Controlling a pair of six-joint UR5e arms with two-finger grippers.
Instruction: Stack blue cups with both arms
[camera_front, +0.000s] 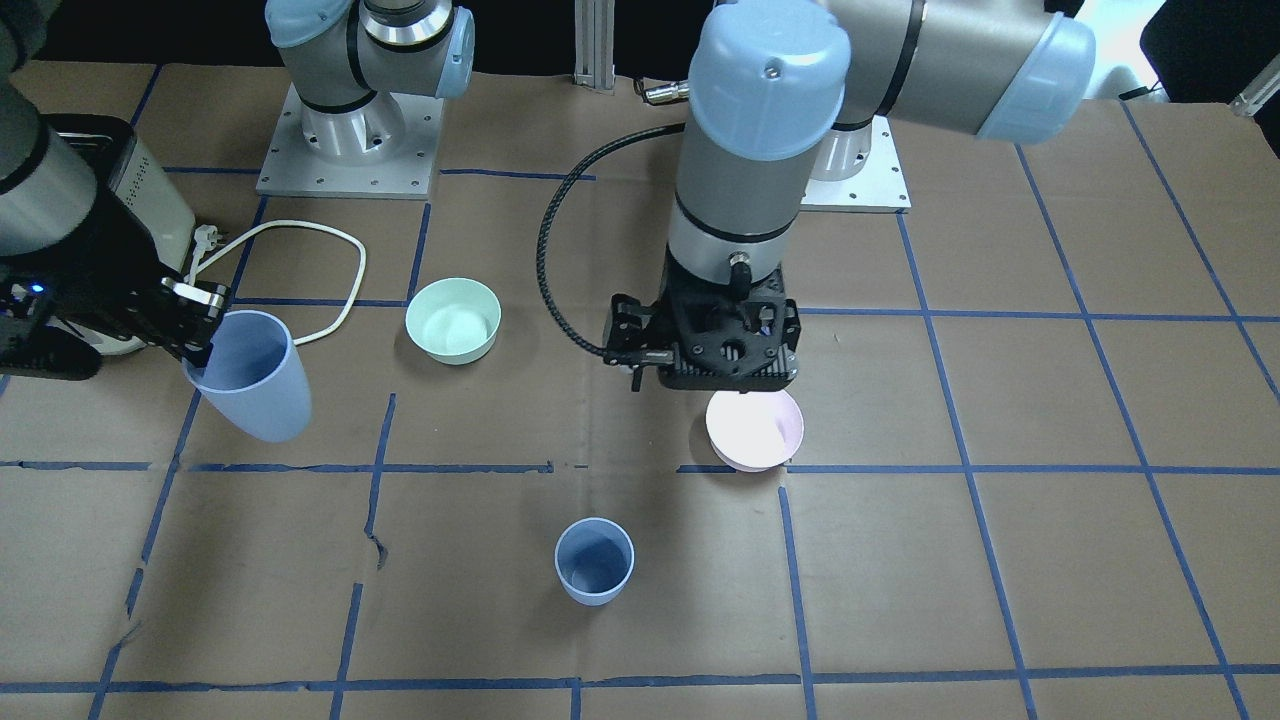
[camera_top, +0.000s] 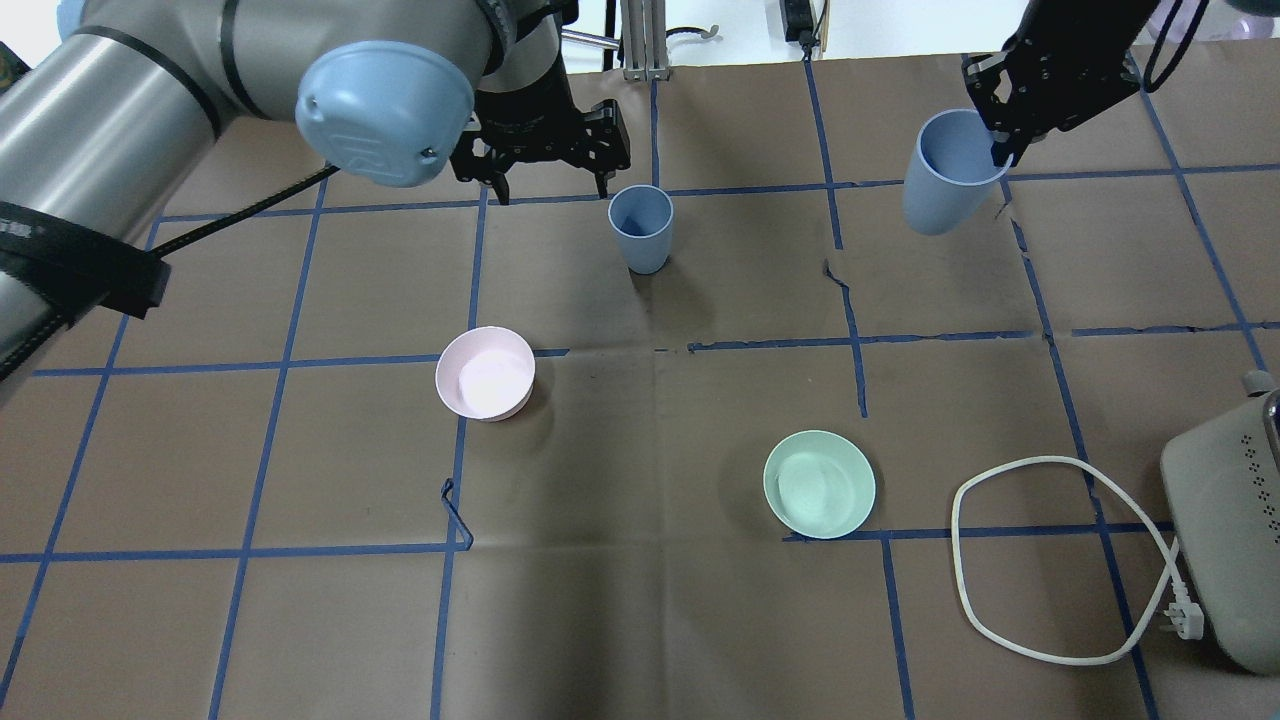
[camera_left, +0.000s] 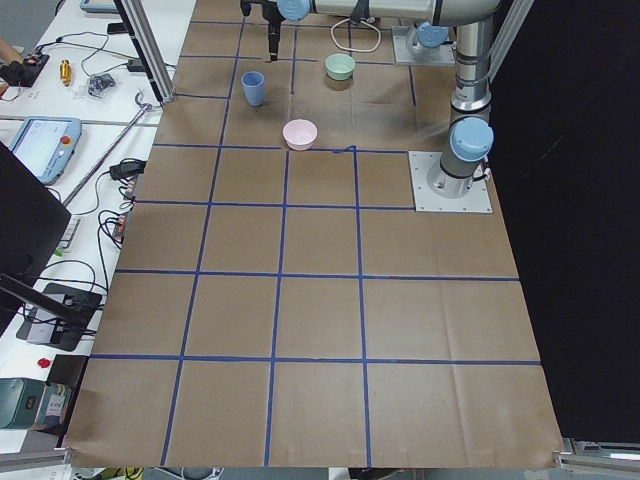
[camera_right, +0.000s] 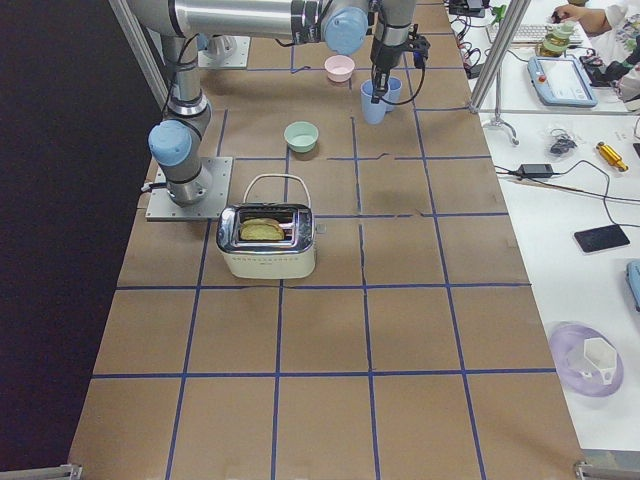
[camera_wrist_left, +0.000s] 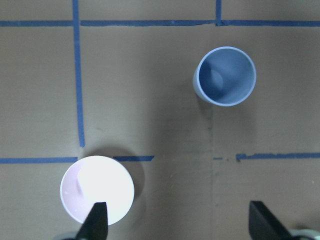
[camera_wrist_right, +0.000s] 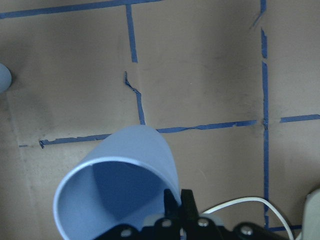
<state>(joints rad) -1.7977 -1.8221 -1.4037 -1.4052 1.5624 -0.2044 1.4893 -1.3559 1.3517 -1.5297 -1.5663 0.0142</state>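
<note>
One blue cup (camera_top: 640, 228) stands upright on the brown table, also seen in the front view (camera_front: 594, 561) and the left wrist view (camera_wrist_left: 225, 76). My left gripper (camera_top: 550, 190) hangs open and empty above the table, to the left of this cup; its fingertips (camera_wrist_left: 97, 222) show at the bottom of the wrist view. My right gripper (camera_top: 1000, 135) is shut on the rim of the second blue cup (camera_top: 945, 175) and holds it tilted in the air, with one finger inside the wall. This cup also shows in the front view (camera_front: 250, 375) and the right wrist view (camera_wrist_right: 117, 195).
A pink bowl (camera_top: 486, 373) lies under and beside the left gripper (camera_front: 715, 375). A mint-green bowl (camera_top: 819, 484) sits mid-table. A toaster (camera_top: 1225, 540) with a looped white cable (camera_top: 1050, 560) stands at the right side. Blue tape lines grid the table.
</note>
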